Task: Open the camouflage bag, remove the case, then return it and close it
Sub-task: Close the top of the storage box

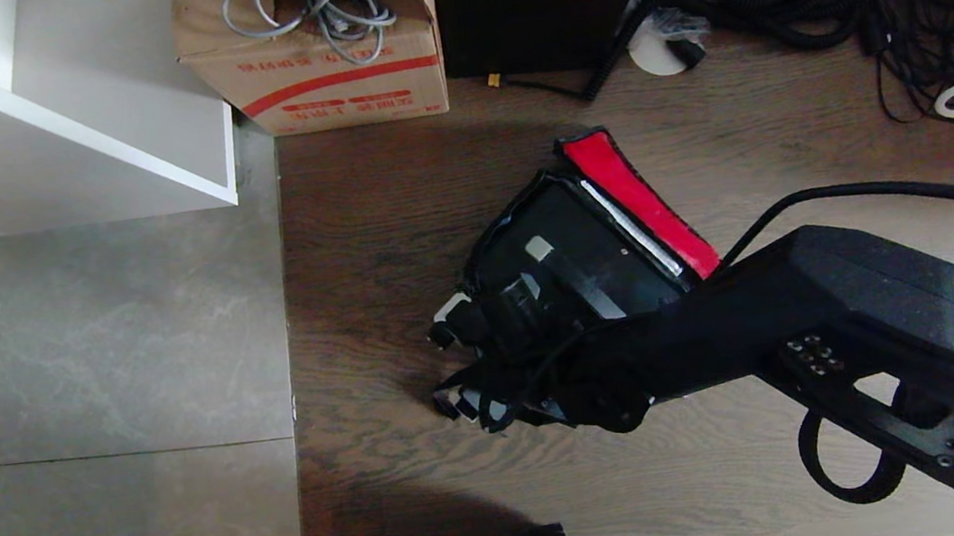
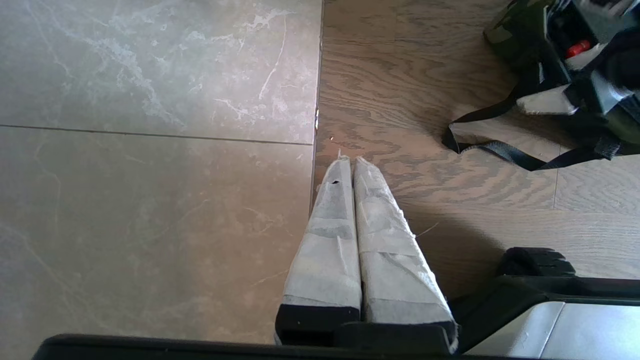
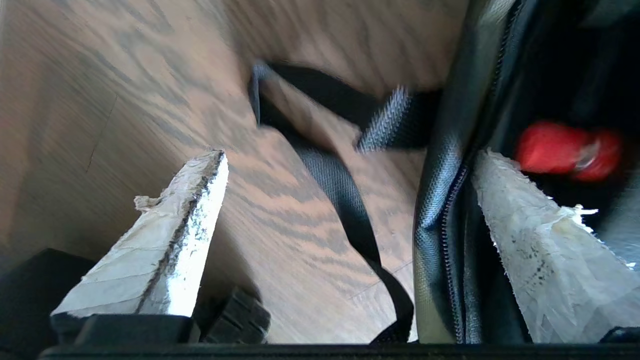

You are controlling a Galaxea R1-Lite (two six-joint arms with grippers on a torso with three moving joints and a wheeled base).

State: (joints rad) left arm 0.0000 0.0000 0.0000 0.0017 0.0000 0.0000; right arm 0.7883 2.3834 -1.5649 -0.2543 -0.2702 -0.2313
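The bag (image 1: 568, 266) lies open with the case (image 1: 587, 277) inside, the right gripper (image 3: 345, 210) spread wide astride its rim, closing not yet done

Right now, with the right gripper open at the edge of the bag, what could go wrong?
1. The right gripper straddles the camouflage bag's zipper rim: one finger outside, one inside. Closing may pinch the rim rather than the case.
2. The black strap lies loose on the floor between the fingers and could snag.
3. The red lid stands up beside the arm and might flop shut.
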